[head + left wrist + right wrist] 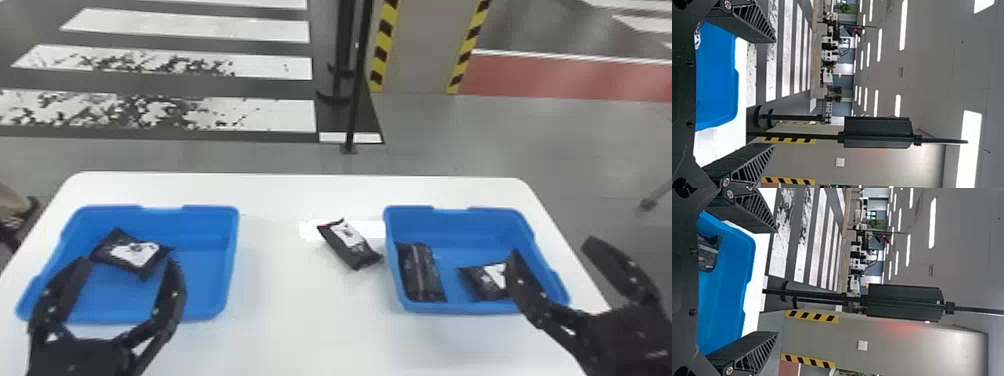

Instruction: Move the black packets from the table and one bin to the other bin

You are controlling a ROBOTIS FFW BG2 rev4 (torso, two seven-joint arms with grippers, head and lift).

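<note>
Your left claw [129, 261] and right claw [554, 248] hung wide open and empty, and since the loose packet [351, 246] lay just beside the right bin [450, 307], which held two packets [421, 272] [482, 281], a low grasp could have struck that bin and pushed it askew.

And across the grey floor [500, 135], broad white stripes [200, 25] are running off to the left, scuffed black in patches! A red band [550, 77] is stretching along the right. Yellow-and-black tape [384, 45] is edging a grey panel [422, 50], a black pole [354, 105] is standing nearby, and overhead, strip lights [932, 223] are glowing along the pale ceiling [969, 266].
</note>
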